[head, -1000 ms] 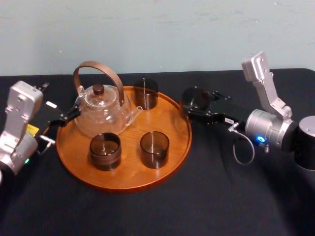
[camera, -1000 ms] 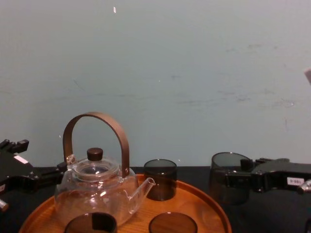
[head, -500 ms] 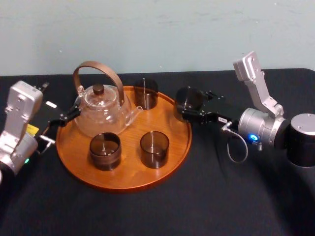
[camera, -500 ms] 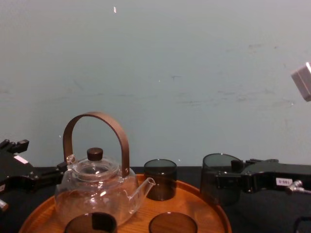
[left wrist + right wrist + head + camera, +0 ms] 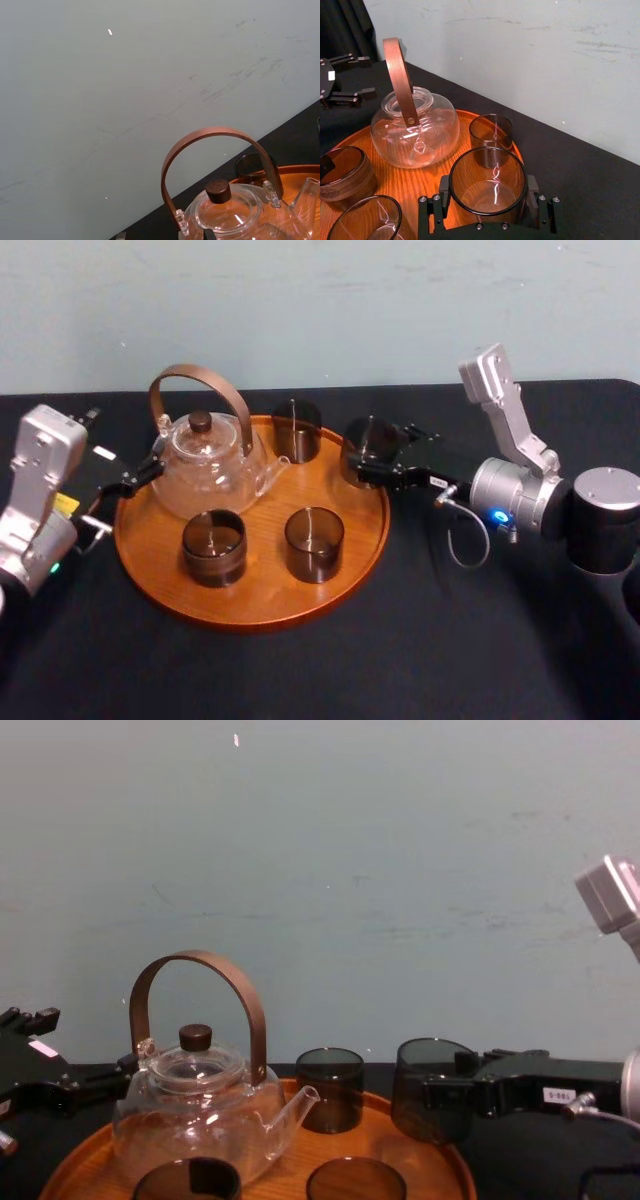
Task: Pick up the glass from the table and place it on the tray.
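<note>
A dark smoked glass (image 5: pixel 366 440) (image 5: pixel 487 175) (image 5: pixel 430 1085) sits between the fingers of my right gripper (image 5: pixel 372 456) (image 5: pixel 487 196), which is shut on it, both fingers against its sides. The glass stays upright, just inside the right rim of the round wooden tray (image 5: pixel 250 615) (image 5: pixel 422 182) (image 5: pixel 425 1132); whether its base touches the wood I cannot tell. My left gripper (image 5: pixel 138 478) (image 5: pixel 342 79) rests open at the tray's left edge, beside the teapot, holding nothing. The black table (image 5: pixel 450 640) lies under everything.
On the tray stand a clear glass teapot (image 5: pixel 205 465) (image 5: pixel 195 1105) with a tall brown arched handle and three more dark glasses (image 5: pixel 297 430) (image 5: pixel 213 545) (image 5: pixel 314 543). A pale wall closes off the back. Open tray surface lies right of the front glasses.
My right gripper has carried the glass leftward, from over the bare table to over the tray's right rim. The left arm and the tray's contents have not moved.
</note>
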{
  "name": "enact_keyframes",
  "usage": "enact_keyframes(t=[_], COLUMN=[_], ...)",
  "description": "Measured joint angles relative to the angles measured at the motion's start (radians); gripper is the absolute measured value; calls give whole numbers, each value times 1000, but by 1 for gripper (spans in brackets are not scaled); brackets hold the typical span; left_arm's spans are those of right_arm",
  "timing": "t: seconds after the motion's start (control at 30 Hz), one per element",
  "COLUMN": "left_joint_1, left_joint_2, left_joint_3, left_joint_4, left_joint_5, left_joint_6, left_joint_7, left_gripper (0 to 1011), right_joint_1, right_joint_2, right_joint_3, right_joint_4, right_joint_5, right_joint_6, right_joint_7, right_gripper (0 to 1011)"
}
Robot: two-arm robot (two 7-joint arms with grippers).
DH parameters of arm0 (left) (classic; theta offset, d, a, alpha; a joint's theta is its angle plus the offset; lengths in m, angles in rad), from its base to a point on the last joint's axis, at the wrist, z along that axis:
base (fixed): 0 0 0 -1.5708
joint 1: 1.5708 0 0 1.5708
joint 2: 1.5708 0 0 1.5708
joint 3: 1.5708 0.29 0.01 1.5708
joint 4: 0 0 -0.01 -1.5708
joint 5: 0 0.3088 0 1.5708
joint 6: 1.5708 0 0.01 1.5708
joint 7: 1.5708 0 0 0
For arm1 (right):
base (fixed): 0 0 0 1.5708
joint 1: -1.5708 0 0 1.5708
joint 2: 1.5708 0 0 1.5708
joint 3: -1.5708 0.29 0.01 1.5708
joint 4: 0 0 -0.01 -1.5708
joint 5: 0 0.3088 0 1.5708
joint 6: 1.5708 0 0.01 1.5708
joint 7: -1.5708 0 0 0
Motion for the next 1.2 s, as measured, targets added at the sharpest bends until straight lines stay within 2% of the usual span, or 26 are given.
enact_keyframes(t=[0.67, 1.2], left_joint_1=[0, 0], left_joint_2=[0, 0], left_joint_3=[0, 0], left_joint_4=[0, 0], left_joint_5=[0, 0], left_joint_6=[0, 0], left_joint_7=[0, 0], left_gripper=[1001, 1001], right_joint_1=[35, 46], right_joint_2=[-39, -53], right_joint_3=[-21, -25], right_joint_4=[85, 117], right_joint_5=[-8, -16], right_joint_6=[-28, -38], right_joint_7=[24, 34], right_gripper=[904, 905])
